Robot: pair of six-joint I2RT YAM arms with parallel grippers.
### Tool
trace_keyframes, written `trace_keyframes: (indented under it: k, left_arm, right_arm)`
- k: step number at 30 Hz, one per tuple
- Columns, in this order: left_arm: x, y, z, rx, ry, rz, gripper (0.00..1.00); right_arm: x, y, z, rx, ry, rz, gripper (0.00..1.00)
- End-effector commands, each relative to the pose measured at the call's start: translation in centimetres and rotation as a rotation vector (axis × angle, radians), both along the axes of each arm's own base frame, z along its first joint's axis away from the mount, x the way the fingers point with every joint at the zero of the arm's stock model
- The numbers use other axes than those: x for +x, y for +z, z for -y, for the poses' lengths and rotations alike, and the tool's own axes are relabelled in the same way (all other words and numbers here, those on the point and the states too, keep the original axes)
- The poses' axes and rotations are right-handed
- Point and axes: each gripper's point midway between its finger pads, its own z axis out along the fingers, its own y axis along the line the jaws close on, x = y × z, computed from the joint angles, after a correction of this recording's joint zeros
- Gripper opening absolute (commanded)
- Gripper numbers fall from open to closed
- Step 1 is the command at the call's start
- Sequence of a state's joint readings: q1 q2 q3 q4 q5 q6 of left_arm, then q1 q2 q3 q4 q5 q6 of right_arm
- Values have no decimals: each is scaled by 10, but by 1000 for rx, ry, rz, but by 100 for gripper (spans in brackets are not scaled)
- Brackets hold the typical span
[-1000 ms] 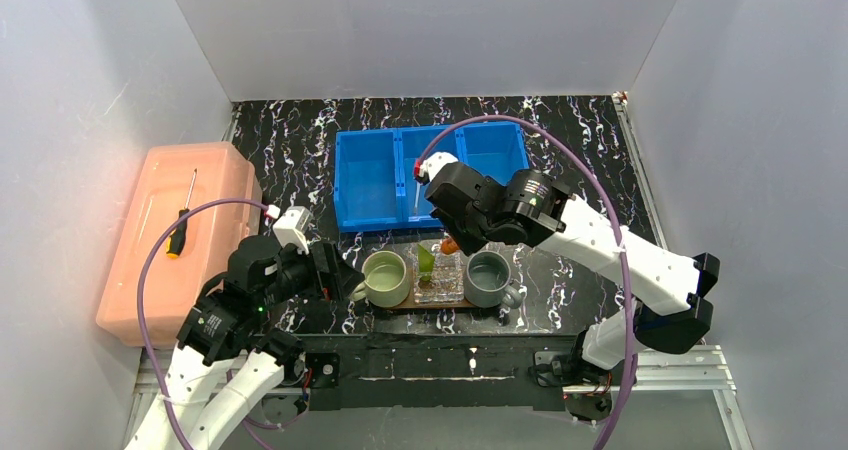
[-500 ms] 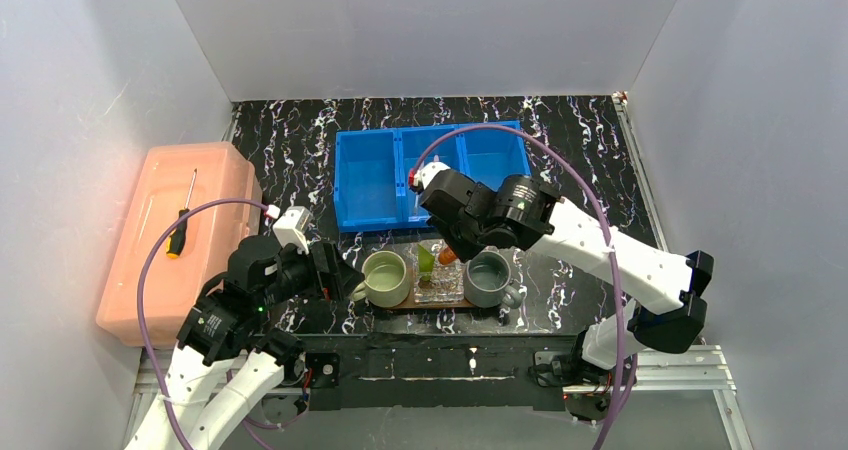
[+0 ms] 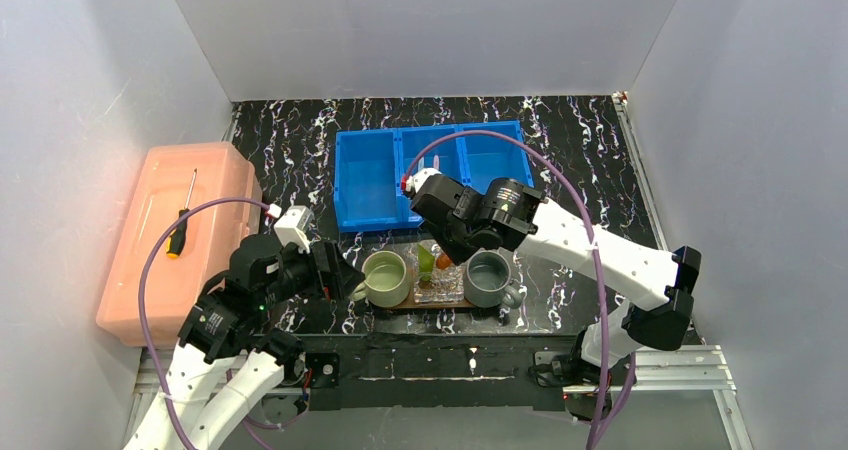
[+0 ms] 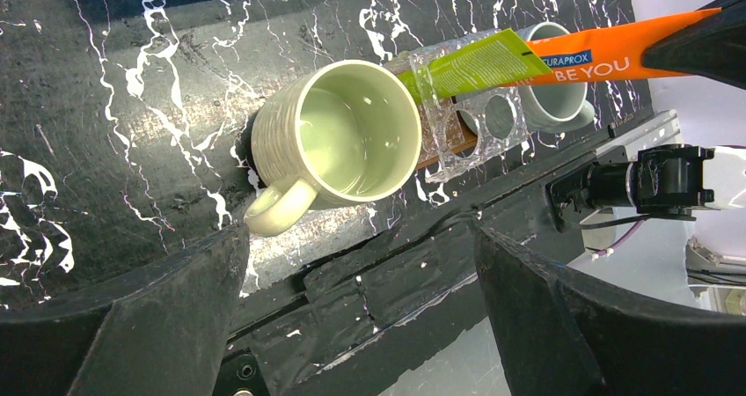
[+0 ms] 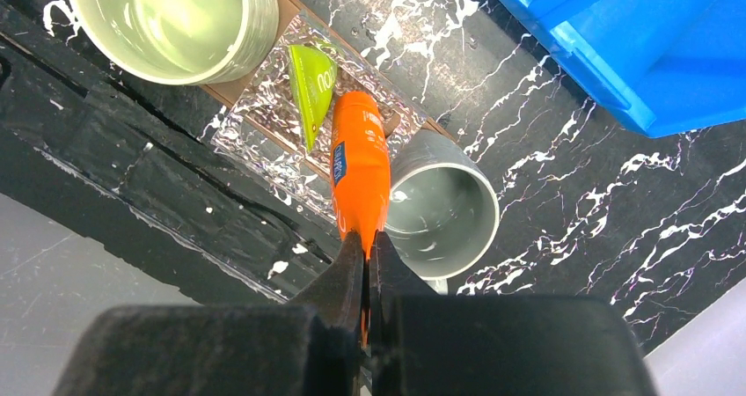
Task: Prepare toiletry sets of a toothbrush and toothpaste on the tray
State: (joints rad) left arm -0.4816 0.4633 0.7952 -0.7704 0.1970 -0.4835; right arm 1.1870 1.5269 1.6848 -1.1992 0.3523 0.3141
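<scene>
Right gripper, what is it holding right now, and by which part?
The right gripper pinches the orange toothpaste tube by its flat tail end, the other end pointing toward the clear holder.

Bright even overhead light, soft shadows, sharp top view, blurred near fingers in wrist views

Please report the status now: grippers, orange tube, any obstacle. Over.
Left gripper open, empty, by green mug. Right gripper shut on orange tube, held over clear holder beside lime-green tube. Grey mug close on other side.
</scene>
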Motion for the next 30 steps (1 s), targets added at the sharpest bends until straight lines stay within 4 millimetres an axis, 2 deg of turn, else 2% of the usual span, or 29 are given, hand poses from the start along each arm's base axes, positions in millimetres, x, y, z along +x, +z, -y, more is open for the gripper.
trace_keyframes:
  k: [1,30]
  left_arm:
    - [2,-2,-1,11,4,-2,99]
    - [1,-2,0,9,1,-3,99]
  right_arm:
    - [2,0,-6,21,7,15,1]
    - [15,-33,-10,-64,19,1,2]
